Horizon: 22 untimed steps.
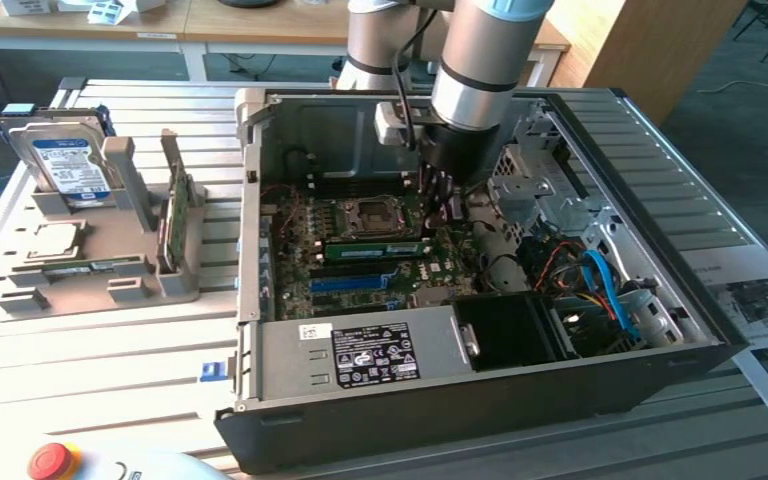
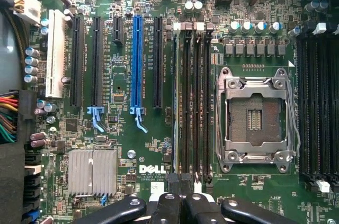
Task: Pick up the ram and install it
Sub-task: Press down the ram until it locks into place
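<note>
Gripper (image 1: 440,190) closed, fingers pressed together, low inside the open computer case (image 1: 651,370) at frame centre in the exterior view; fingertips sit over the end of the memory slots (image 2: 192,102) in the wrist view; ram (image 1: 373,249) lies seated in a slot just below the processor socket (image 1: 365,214), left of the gripper and apart from it; motherboard (image 2: 132,155) carries a blue slot strip (image 2: 137,60); case rests on the bench (image 1: 104,350); grey holder (image 1: 117,240) with a hard drive (image 1: 67,160) stands at upper left.
</note>
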Available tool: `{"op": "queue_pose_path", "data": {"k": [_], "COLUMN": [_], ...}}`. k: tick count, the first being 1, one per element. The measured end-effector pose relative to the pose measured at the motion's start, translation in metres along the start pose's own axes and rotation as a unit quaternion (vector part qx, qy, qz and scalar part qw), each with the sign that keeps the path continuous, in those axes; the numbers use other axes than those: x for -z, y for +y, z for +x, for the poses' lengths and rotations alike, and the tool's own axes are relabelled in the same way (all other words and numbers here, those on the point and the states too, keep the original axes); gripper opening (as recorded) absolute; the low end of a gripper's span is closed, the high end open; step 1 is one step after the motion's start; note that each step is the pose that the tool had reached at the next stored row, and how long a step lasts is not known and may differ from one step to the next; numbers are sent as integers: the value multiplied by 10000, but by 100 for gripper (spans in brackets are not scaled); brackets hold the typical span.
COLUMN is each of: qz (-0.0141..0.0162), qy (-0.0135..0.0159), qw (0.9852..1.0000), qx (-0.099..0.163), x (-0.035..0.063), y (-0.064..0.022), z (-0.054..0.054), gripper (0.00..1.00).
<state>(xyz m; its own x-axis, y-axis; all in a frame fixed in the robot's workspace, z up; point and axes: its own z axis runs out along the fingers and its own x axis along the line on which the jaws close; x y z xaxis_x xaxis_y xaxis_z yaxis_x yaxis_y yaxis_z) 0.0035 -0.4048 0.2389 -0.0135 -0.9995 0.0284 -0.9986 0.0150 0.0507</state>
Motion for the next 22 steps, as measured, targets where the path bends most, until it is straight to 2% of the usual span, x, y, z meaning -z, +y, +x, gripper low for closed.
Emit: {"op": "queue_pose_path", "data": {"k": [5,22], "qz": [-1,0], "qy": [2,1], "qw": [10000,10000], "qx": [1,0], "x": [0,-19], "y": [5,183], "z": [0,-3], "gripper": [10,10]}}
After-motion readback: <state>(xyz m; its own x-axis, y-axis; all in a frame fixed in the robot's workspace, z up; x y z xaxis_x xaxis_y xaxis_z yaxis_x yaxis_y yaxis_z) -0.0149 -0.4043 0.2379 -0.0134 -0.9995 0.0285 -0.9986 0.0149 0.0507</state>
